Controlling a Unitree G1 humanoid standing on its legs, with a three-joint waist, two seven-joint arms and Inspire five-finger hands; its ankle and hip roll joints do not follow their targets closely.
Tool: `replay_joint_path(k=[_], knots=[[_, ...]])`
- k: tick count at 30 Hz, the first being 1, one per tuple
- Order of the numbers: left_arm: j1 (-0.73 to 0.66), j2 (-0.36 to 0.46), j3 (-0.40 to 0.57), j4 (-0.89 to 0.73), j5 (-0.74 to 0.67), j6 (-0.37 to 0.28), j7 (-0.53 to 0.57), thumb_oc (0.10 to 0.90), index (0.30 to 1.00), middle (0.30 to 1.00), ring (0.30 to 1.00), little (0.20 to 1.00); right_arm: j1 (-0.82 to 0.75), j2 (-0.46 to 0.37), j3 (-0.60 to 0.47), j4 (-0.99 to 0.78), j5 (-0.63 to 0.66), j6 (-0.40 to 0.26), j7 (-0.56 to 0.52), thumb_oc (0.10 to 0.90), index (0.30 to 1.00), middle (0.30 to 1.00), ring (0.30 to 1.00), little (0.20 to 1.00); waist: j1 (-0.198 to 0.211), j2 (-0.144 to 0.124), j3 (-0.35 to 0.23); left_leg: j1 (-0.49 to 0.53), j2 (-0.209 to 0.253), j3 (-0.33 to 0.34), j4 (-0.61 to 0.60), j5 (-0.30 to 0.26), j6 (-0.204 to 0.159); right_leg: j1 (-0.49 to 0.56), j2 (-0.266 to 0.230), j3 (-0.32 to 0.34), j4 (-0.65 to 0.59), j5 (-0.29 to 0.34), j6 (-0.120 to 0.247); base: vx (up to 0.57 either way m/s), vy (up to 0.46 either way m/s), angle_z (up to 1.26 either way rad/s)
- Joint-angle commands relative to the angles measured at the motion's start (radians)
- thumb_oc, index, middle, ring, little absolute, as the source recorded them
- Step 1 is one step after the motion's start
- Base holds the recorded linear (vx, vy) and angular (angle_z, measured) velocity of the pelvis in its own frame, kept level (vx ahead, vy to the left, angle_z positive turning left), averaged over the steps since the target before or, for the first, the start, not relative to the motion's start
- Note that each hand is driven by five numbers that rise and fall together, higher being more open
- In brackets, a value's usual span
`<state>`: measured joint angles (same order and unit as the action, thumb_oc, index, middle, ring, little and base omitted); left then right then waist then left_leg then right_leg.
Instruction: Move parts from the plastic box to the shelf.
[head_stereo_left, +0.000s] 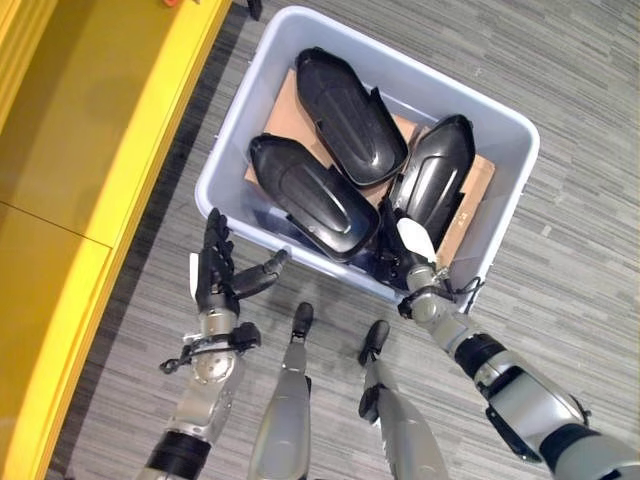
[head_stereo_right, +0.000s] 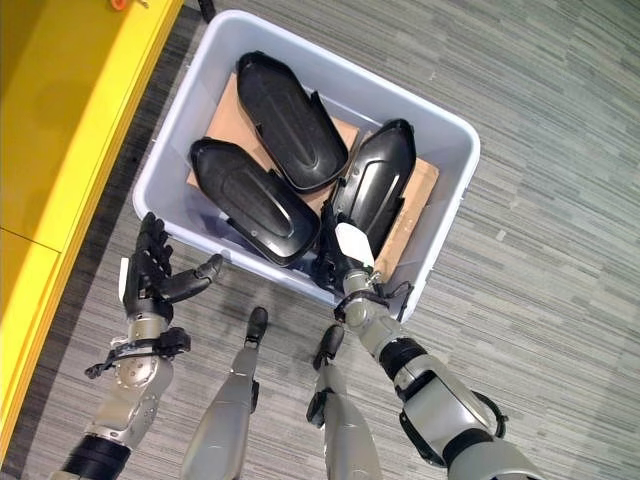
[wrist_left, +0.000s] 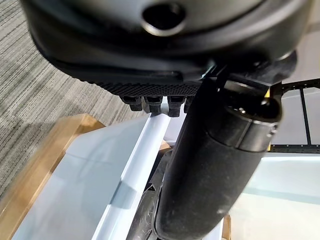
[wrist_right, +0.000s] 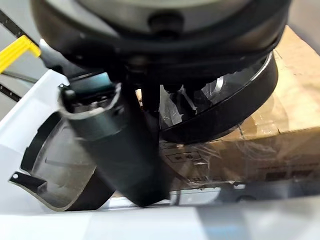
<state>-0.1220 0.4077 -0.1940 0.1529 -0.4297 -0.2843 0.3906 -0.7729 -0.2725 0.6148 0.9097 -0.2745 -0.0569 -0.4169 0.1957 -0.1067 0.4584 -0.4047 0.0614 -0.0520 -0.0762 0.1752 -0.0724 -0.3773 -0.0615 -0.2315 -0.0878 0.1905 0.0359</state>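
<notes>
A pale plastic box (head_stereo_left: 452, 88) stands on the floor with three black curved parts lying on cardboard inside. One part (head_stereo_left: 345, 115) lies at the far side, one (head_stereo_left: 310, 195) at the near left, one (head_stereo_left: 435, 175) at the near right. My right hand (head_stereo_left: 405, 255) reaches over the box's near wall to the near end of the right part (wrist_right: 235, 105), the white cover on the back of the hand facing up. My left hand (head_stereo_left: 215, 275) hovers open outside the box, just beside its near left wall (wrist_left: 145, 145), holding nothing.
The yellow shelf (head_stereo_left: 80, 150) runs along the left side, close to the box's left wall. Grey striped floor surrounds the box. Brown cardboard (wrist_right: 290, 90) lines the box bottom under the parts.
</notes>
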Motion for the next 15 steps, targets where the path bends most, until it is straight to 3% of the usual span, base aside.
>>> replay_joint_path(k=[1, 11, 15], knots=[[-0.031, -0.008, -0.023, -0.027, -0.003, -0.012, -0.029, 0.9, 1.0, 1.0, 1.0, 1.0, 0.058, -0.057, 0.027, -0.079, -0.018, 0.015, 0.027, 0.9, 1.0, 1.0, 1.0, 1.0, -0.011, 0.006, -0.02, 0.052, 0.033, 0.044, -0.011, -0.058, 0.004, 0.071, -0.104, 0.034, 0.004, -0.021, 0.114, 0.02, 0.016, 0.03], [-0.011, 0.011, 0.017, -0.051, 0.036, 0.025, -0.016, 0.9, 1.0, 1.0, 1.0, 1.0, 0.237, -0.182, -0.134, -0.588, 0.067, -0.055, 0.029, 0.9, 1.0, 1.0, 1.0, 1.0, -0.074, -0.041, -0.065, 0.111, 0.038, 0.069, -0.011, -0.079, 0.008, 0.103, -0.107, 0.057, 0.008, -0.029, 0.121, 0.01, 0.004, -0.02], [0.006, 0.019, 0.031, -0.056, 0.039, 0.034, -0.018, 0.9, 1.0, 1.0, 1.0, 1.0, 0.281, -0.203, -0.165, -0.688, 0.101, -0.076, 0.048, 0.9, 1.0, 1.0, 1.0, 1.0, -0.081, -0.049, -0.085, 0.133, 0.039, 0.077, -0.011, -0.086, 0.009, 0.119, -0.107, 0.063, 0.009, -0.031, 0.123, 0.02, -0.006, -0.09]])
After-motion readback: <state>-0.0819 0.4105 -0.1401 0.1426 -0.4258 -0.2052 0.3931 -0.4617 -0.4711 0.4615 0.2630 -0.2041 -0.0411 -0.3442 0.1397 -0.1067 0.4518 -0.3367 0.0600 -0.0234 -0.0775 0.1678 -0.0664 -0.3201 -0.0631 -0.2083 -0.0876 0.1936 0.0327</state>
